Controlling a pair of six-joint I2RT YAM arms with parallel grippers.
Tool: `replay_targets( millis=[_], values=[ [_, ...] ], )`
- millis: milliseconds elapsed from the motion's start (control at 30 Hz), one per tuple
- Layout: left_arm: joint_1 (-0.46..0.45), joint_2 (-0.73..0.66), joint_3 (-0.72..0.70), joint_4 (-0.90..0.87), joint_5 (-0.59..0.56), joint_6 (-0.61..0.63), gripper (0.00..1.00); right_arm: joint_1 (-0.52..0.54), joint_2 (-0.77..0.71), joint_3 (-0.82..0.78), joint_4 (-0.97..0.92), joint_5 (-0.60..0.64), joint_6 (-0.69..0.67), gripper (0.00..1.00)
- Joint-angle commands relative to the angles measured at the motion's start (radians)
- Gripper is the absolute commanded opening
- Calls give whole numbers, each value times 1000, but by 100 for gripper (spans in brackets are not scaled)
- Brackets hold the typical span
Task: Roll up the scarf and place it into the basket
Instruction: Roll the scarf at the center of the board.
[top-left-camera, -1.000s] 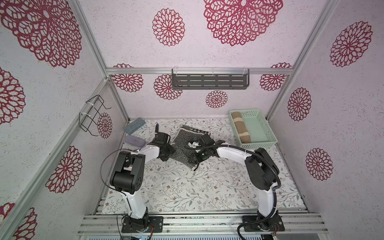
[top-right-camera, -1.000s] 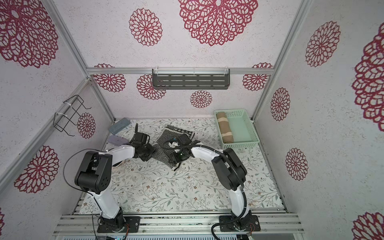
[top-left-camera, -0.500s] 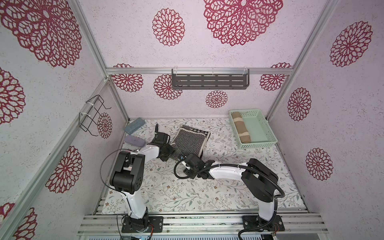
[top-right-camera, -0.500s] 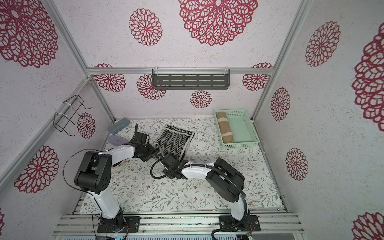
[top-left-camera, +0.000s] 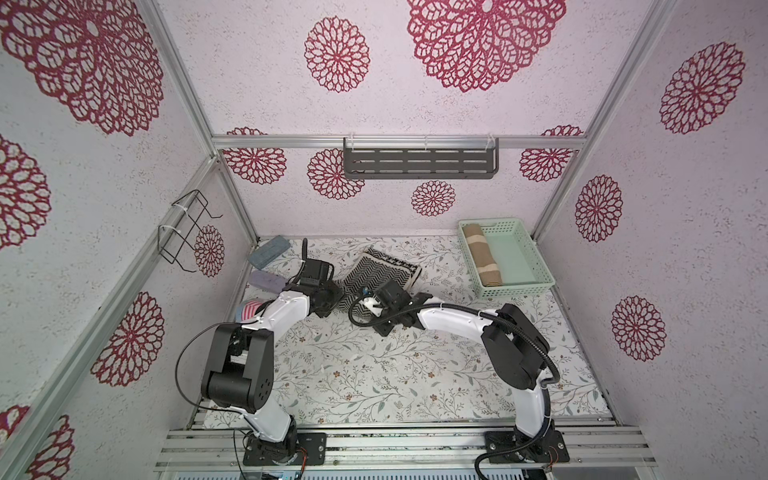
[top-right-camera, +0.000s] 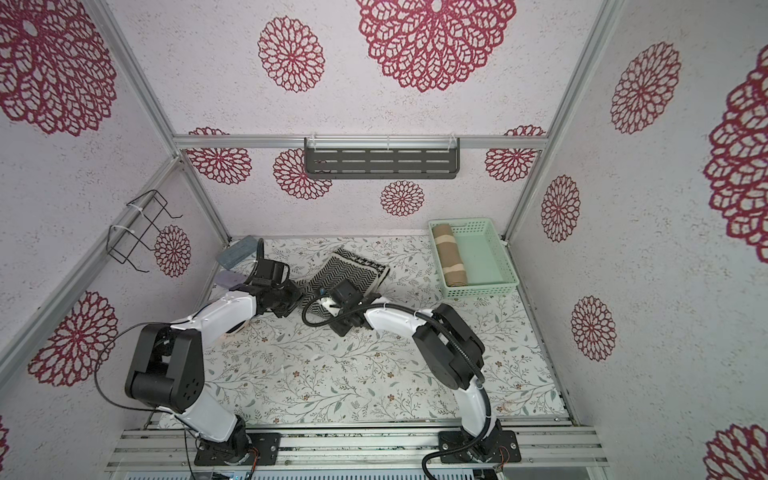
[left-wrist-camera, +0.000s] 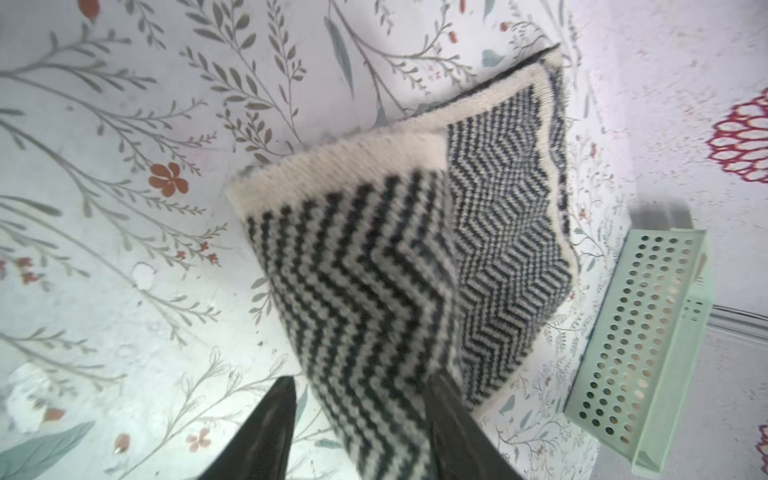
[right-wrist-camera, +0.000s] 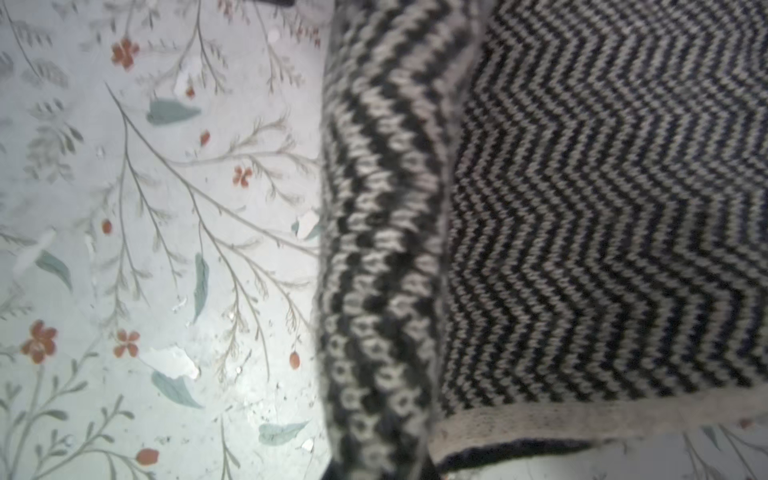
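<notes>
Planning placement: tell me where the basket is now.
In both top views the basket sits in the far right corner of the table, the chevron scarf to its left.

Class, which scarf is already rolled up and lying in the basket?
The tan scarf with pale bands, inside the mint basket; the black-and-white zigzag scarf lies on the table.

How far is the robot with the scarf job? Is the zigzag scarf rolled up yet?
Not yet. Done: a tan roll already lies in the basket, but the zigzag scarf is not rolled. In hand: only the right gripper seems to pinch its near edge, lifted into a first fold. To do: rolling it all the way, then putting it beside the tan roll.
</notes>
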Motion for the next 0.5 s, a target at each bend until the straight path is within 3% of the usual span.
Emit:
replay_targets(
  millis=[0, 267, 467],
  values=[
    [5, -37, -9, -62, -19, 29, 54, -58, 65, 74, -189, -258, 58, 3],
    [-4, -65, -5, -35, 45, 29, 51, -139, 130, 147, -232, -487, 122, 5],
    [-24, 7, 70, 27, 108, 24, 45, -148, 206, 246, -311, -512, 108, 7]
  ],
)
